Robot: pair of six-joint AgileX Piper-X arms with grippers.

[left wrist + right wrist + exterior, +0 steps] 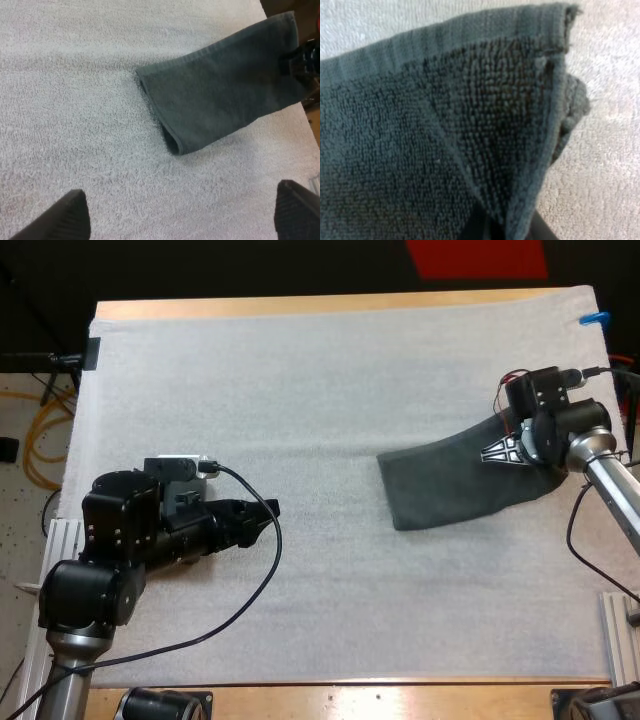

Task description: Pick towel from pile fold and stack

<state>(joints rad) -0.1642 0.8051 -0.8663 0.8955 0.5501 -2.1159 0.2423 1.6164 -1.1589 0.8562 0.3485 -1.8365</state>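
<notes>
**Lead:** Start with the biggest item.

**Inspector:** Wooden surface [300, 306], carrying a white mat [300, 390] over nearly all of it. One dark grey-green towel [450, 485] lies on the right part of the mat. It is doubled over, its far end reaches the mat's right edge, and that end appears lifted a little.

**Lead:** And the arms?

**Inspector:** The left fingers [62, 217] are spread wide with nothing between them. They hang over the mat's near-left part, well apart from the towel. The right fingers [502, 452], at the mat's right edge, are pinching the middle of the towel's short end from both sides.

**Lead:** Hazards?

**Inspector:** Three, in my judgement.
- The pinch sits close to the hem, so a pull could let the end slip free.
- The towel is held at one end only, so a lift could let the doubled layers fall open.
- Dragging it across the rough mat could bunch the loose end.

The left arm stands too far off to steady any of this.

**Lead:** Containers?

**Inspector:** Nothing here serves as one. The towel lies straight on the mat. Folding looks partly done, stacking not yet.
</notes>
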